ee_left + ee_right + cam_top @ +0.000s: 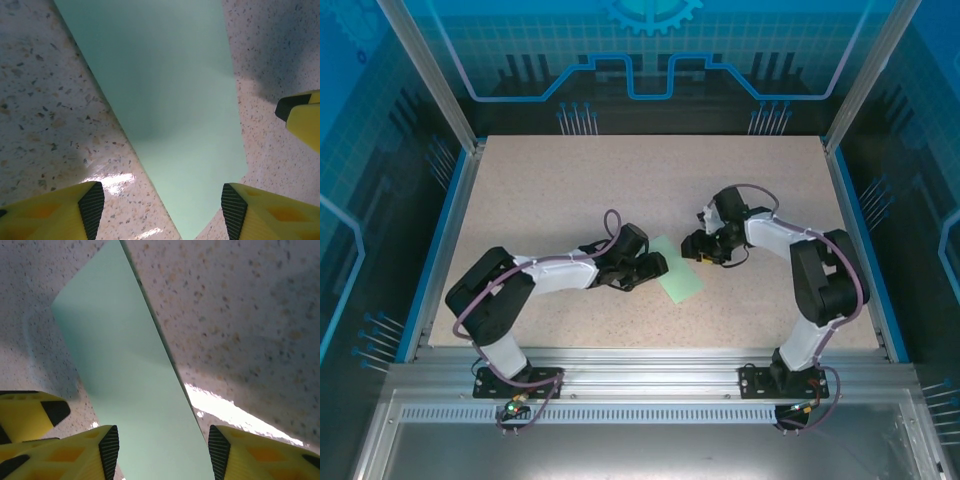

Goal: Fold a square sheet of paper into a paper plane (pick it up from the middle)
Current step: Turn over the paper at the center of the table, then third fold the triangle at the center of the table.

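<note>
The pale mint-green sheet of paper [680,274] lies flat on the speckled table, between the two grippers. My left gripper [655,266] is low at the sheet's left edge, jaws open and nothing between them. In the left wrist view the paper [165,90] runs from between my left gripper [162,206] up and away. My right gripper [699,248] sits at the sheet's right edge, also open. In the right wrist view the paper [125,380] passes between the fingers of my right gripper [163,450]. Neither gripper is closed on the sheet.
The beige speckled table [570,190] is bounded by blue rails left and right and an aluminium frame at the front. A yellow finger of the other gripper [302,120] shows at the right edge of the left wrist view, and one [30,415] at the left of the right wrist view.
</note>
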Action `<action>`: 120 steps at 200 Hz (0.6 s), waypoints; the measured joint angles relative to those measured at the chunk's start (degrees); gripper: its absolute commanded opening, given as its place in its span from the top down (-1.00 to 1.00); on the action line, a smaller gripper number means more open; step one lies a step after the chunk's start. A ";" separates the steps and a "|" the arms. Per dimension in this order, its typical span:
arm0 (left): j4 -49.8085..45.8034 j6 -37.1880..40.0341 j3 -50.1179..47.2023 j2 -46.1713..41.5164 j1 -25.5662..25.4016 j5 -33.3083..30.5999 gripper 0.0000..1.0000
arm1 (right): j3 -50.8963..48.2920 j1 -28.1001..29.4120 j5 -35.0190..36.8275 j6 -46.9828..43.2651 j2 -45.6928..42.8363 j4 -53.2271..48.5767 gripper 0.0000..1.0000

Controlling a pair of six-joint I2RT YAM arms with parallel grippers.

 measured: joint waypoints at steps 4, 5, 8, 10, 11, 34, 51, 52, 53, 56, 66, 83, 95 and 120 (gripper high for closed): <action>0.15 -0.04 0.04 0.26 0.00 0.17 -0.36 | 0.15 0.00 -0.20 -0.15 0.37 0.26 -0.07; 0.20 -0.13 0.07 0.35 0.00 0.24 -0.36 | 0.17 0.00 -0.24 -0.20 0.42 0.31 -0.07; 0.37 -0.13 0.11 0.59 0.00 0.35 -0.36 | 0.22 0.00 -0.37 -0.35 0.61 0.39 -0.07; 0.37 -0.15 0.17 0.79 0.00 0.37 -0.36 | 0.26 0.00 -0.46 -0.46 0.74 0.42 -0.07; 0.39 -0.15 0.20 0.85 0.00 0.39 -0.36 | 0.26 0.00 -0.46 -0.48 0.79 0.44 -0.07; 1.11 -0.28 0.96 2.82 0.00 0.92 -0.32 | 0.28 0.02 -1.03 -1.33 1.92 0.55 -0.07; 1.44 -0.74 1.49 3.34 0.04 1.20 -0.26 | 0.22 0.02 -1.77 -1.90 2.49 0.59 -0.06; 1.49 -0.74 1.51 3.37 0.04 1.22 -0.26 | 0.20 0.02 -1.90 -1.95 2.51 0.61 -0.06; 1.53 -0.76 1.57 3.43 0.04 1.25 -0.26 | 0.20 0.02 -1.92 -1.95 2.51 0.61 -0.06; 1.66 -1.05 1.70 3.61 0.04 1.25 -0.24 | 0.13 0.02 -2.08 -1.99 2.54 0.63 -0.05; 2.19 -1.36 2.05 4.24 0.07 1.40 -0.22 | -0.22 0.02 -2.54 -2.34 2.54 0.81 -0.04; 2.56 -1.66 2.21 4.72 0.33 1.64 -0.18 | -1.44 0.02 -2.97 -2.73 2.51 1.18 -0.04; 2.93 -1.64 2.32 4.98 0.61 2.03 -0.14 | -2.67 0.02 -2.97 -2.99 2.36 1.20 -0.04; 2.99 -1.57 3.10 5.97 1.46 3.04 -0.05 | -4.44 0.04 -3.41 -3.30 0.90 1.97 -0.02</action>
